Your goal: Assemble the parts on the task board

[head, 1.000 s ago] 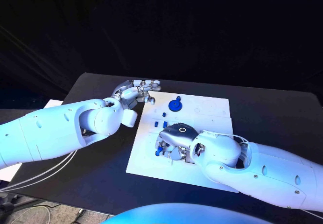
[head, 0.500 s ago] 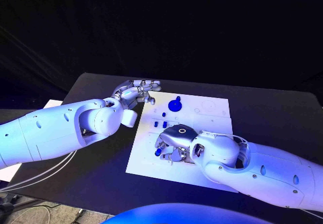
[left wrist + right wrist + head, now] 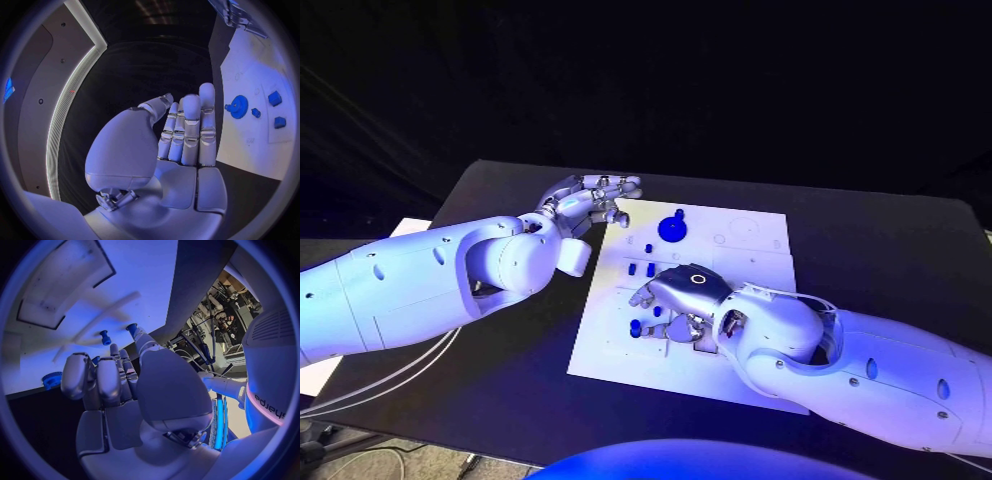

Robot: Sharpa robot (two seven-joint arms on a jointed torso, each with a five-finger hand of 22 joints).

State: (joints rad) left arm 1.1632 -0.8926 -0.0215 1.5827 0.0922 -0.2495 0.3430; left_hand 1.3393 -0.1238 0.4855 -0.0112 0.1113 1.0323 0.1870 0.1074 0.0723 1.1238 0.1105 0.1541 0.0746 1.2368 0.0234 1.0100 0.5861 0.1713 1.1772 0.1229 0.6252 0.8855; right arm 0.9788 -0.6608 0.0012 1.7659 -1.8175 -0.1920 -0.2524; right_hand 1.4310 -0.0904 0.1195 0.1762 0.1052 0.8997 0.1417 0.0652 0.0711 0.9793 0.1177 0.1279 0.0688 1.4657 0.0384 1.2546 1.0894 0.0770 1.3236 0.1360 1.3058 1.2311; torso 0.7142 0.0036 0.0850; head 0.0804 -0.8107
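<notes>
The white task board (image 3: 747,262) lies mid-table. A blue gear (image 3: 674,228) stands near its far edge, with small blue parts (image 3: 640,267) in a row nearer me. My right hand (image 3: 679,300) hovers low over the board's near half, fingers pointing down beside a blue part (image 3: 636,327). In the right wrist view the right hand (image 3: 119,385) holds nothing; two blue pegs (image 3: 105,337) stand just past its fingertips. My left hand (image 3: 589,200) sits at the board's far left corner, empty. The left wrist view shows the left hand (image 3: 181,135) with straight fingers, beside the board (image 3: 250,70) and gear (image 3: 237,106).
The black table (image 3: 502,200) surrounds the board, with open room on the far right side. A white sheet (image 3: 408,228) lies at the table's left edge. My left forearm (image 3: 430,285) crosses the table's left side.
My right hand has shifted slightly to the right over the board, uncovering more of the blue part by its fingertips. The left hand has hardly moved.
</notes>
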